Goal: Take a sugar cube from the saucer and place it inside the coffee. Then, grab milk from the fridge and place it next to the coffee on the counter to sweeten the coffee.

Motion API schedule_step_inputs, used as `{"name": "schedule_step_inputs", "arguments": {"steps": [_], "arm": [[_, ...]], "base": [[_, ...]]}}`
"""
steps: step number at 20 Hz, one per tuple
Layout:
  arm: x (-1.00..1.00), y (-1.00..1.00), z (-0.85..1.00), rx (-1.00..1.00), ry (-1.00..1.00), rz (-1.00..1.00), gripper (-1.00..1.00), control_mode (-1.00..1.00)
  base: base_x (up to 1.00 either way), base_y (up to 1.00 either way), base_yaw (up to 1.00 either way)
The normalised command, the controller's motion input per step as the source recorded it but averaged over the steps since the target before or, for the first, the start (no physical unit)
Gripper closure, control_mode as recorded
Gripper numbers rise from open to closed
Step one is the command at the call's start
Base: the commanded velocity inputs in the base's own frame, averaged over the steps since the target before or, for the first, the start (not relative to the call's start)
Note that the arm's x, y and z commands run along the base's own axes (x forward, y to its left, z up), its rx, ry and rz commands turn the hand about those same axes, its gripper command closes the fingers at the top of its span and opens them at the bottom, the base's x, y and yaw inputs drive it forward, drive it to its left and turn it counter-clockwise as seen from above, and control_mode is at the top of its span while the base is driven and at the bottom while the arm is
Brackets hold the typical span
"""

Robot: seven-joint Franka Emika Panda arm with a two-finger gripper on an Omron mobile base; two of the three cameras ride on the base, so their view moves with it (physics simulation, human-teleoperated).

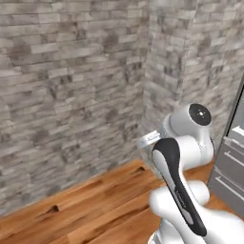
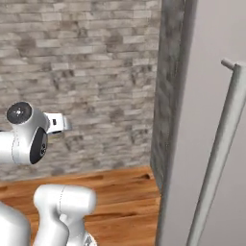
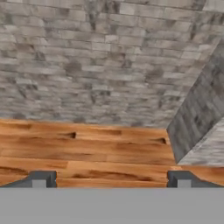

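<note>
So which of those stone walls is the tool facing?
The broad back wall, straight ahead of the open tool; the jutting stone corner sits off to the right.

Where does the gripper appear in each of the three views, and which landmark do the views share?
Left base view: the gripper is just right of centre, in front of the stone wall.
Right base view: it is at middle left, pointing forward towards the wall.
Hand view: it is at the bottom edge, tips wide apart, open, over the wooden floor.
Shared landmark: the line where the stone wall meets the wooden floor.
</note>
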Motion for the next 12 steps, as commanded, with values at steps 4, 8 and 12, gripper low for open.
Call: {"name": "schedule_step_inputs", "arguments": {"steps": [4,8,12], "arm": [[0.00,0.00,0.00,0.00,0.00,0.00,-1.00,1.00],[0.00,0.00,0.00,0.00,0.00,0.00,-1.00,1.00],[0.00,0.00,0.00,0.00,0.00,0.00,-1.00,1.00]], "base": [[1.00,0.01,-0.51],[0.86,0.00,-0.61],[0.73,0.00,-0.66]]}}
